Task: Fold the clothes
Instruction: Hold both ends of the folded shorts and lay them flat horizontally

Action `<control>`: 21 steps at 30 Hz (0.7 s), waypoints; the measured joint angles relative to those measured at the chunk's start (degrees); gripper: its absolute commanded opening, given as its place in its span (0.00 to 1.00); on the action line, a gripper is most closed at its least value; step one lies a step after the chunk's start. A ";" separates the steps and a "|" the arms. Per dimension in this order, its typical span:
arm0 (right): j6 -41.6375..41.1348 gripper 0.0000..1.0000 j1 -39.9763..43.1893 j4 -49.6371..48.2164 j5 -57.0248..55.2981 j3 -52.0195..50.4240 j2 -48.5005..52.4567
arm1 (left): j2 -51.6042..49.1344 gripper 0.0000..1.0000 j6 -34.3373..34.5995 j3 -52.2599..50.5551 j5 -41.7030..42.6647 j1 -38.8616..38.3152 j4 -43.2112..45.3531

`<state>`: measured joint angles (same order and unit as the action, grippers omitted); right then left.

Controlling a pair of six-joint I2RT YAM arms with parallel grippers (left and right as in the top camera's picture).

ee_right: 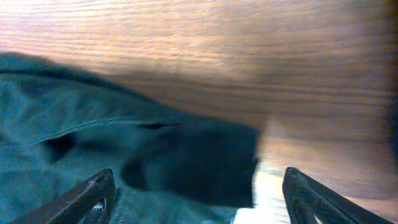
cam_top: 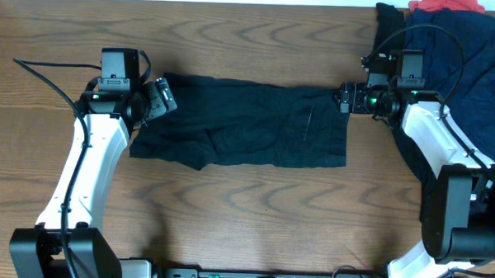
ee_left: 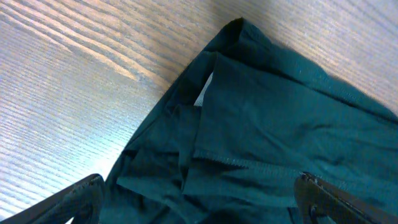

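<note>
Gaping empty, left hand [cam_top: 165,97] and right hand [cam_top: 345,98] flank black shorts [cam_top: 248,127]; navy heap [cam_top: 485,69] under right arm [cam_top: 433,133]

Nothing readable is showing up in any of the views: no text, brand, number or sign. The closest thing is a small pale patch [ee_left: 204,94] peeking out of a fold in the dark shorts [ee_left: 286,130], just ahead of the left gripper [ee_left: 198,198] and a bit up from its fingertips. It might be a tag, but it's too small to tell and no print is coming through on it.
</note>
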<state>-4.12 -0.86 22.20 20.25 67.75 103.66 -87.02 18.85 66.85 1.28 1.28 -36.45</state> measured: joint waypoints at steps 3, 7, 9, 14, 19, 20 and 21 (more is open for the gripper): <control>0.07 0.78 -0.02 0.50 2.75 0.00 -0.72 | 0.00 0.98 -2.99 0.00 1.44 0.02 -0.57; 0.39 0.63 -0.26 0.44 4.96 0.00 -1.77 | 0.00 0.98 -6.88 0.00 4.63 0.00 -0.63; 0.79 0.33 -0.83 0.46 5.77 0.00 -2.21 | 0.00 0.98 -7.96 0.00 5.49 0.00 -0.63; 0.85 0.01 -3.87 0.04 3.74 0.00 -2.58 | 0.00 0.98 -9.79 0.00 6.49 0.02 -1.16; 0.79 0.01 -5.51 -2.82 -0.22 0.02 -1.88 | -1.09 0.98 -10.14 0.00 6.78 0.00 -1.95; 0.59 0.01 -5.49 -3.21 -1.07 0.04 -1.22 | -1.53 0.98 -10.16 0.00 6.93 0.02 -2.08; 0.26 0.01 -5.42 -3.63 -1.86 0.07 -0.22 | -1.95 0.98 -10.16 0.00 6.97 0.02 -2.19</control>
<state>-3.86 -6.28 18.57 18.39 67.81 103.44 -88.97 8.69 66.85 8.25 1.30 -38.63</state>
